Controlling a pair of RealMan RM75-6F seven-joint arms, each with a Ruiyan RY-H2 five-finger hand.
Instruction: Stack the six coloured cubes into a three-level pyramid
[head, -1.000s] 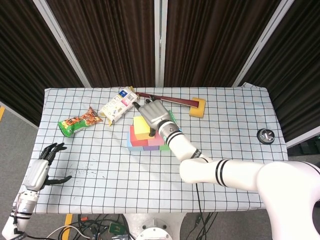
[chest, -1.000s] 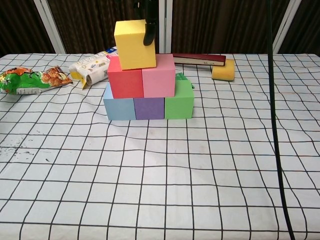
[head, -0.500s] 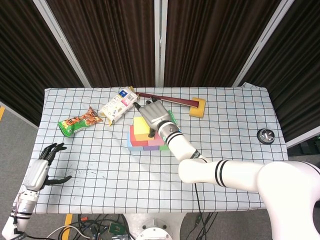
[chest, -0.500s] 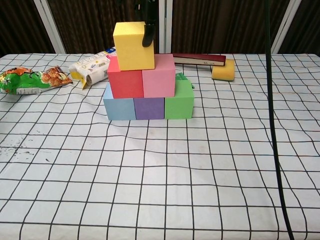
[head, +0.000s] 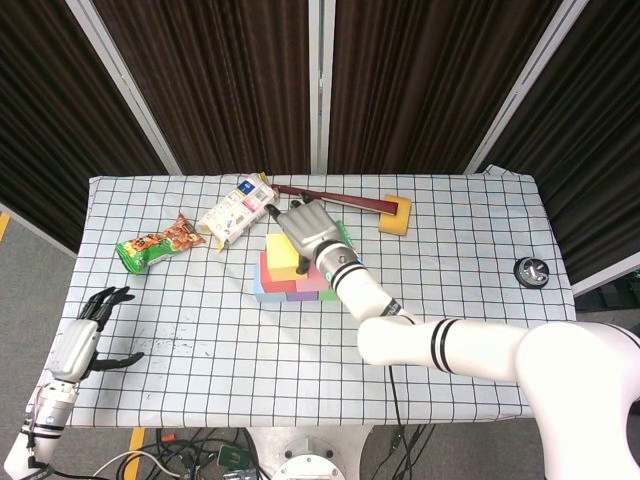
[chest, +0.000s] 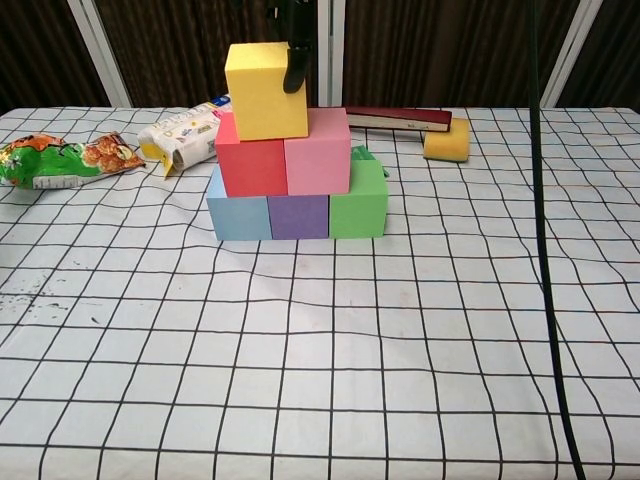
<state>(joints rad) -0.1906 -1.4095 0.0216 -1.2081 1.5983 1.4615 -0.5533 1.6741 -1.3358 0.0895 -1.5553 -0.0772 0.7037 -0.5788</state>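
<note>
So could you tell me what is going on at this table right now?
The right hand is setting the yellow cube on top of the pyramid. It sits on the red cube and pink cube, above the blue, purple and green base, with a finger against its side. The left hand hovers open, near the table's left edge.

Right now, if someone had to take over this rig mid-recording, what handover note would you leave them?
Right hand: over the stack, fingers on the yellow cube; not released.
Left hand: idle near the table's left edge, fingers apart, holding nothing.
Done: bottom row of blue cube, purple cube, green cube; middle row of red cube, pink cube.
Yellow sits on top, mostly over red, slightly left of centre.
Left: centre it if needed, let go, withdraw.
</note>
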